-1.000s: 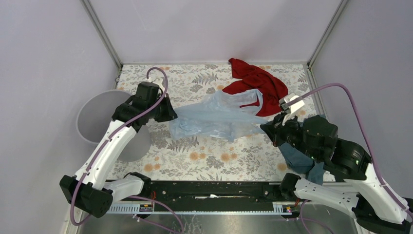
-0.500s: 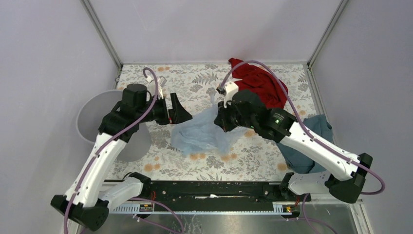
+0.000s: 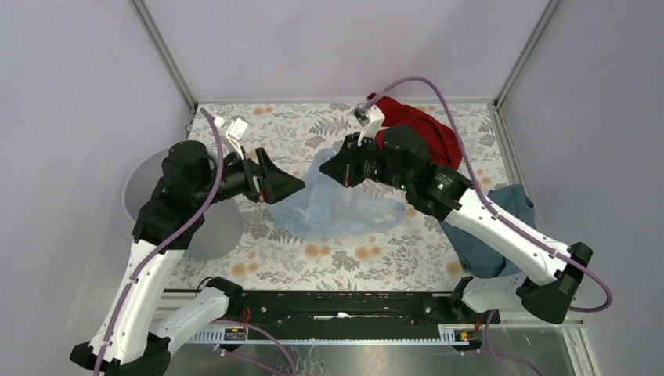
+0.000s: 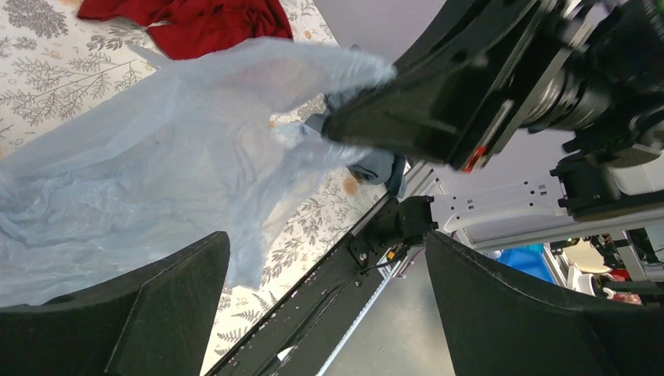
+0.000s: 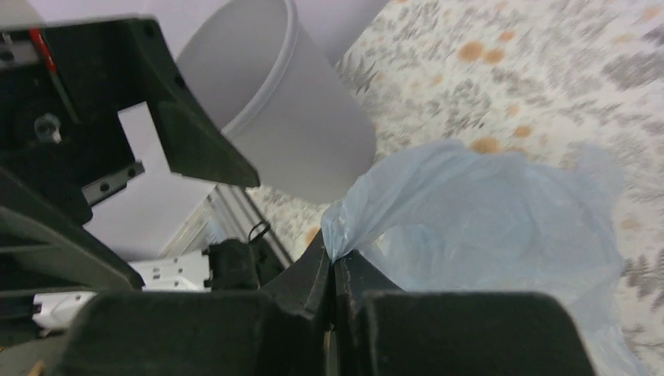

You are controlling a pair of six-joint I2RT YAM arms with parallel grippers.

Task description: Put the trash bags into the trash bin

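The trash bag [image 3: 338, 210], thin pale-blue crinkly plastic, lies on the floral table with its upper corner pulled up. My right gripper [image 3: 332, 169] is shut on that corner; in the right wrist view the plastic [image 5: 485, 211] fans out from between the closed fingertips [image 5: 334, 262]. My left gripper [image 3: 276, 183] stands open just left of the bag, nothing between its fingers [image 4: 117, 313], and the bag [image 4: 156, 157] hangs ahead of it. The trash bin [image 3: 149, 188], light grey and round, stands at the table's left edge, partly hidden behind my left arm; it also shows upright in the right wrist view [image 5: 282, 102].
A red cloth [image 3: 427, 133] lies at the back of the table, behind my right arm. A dark teal cloth [image 3: 501, 227] lies by the right edge. Grey walls close in the table at the back and sides; the black base rail [image 3: 337, 301] runs along the near edge.
My left gripper opened, let go of the bag and rose. My right arm swung in from the right, already shut on the bag's upper corner, and carried it left.
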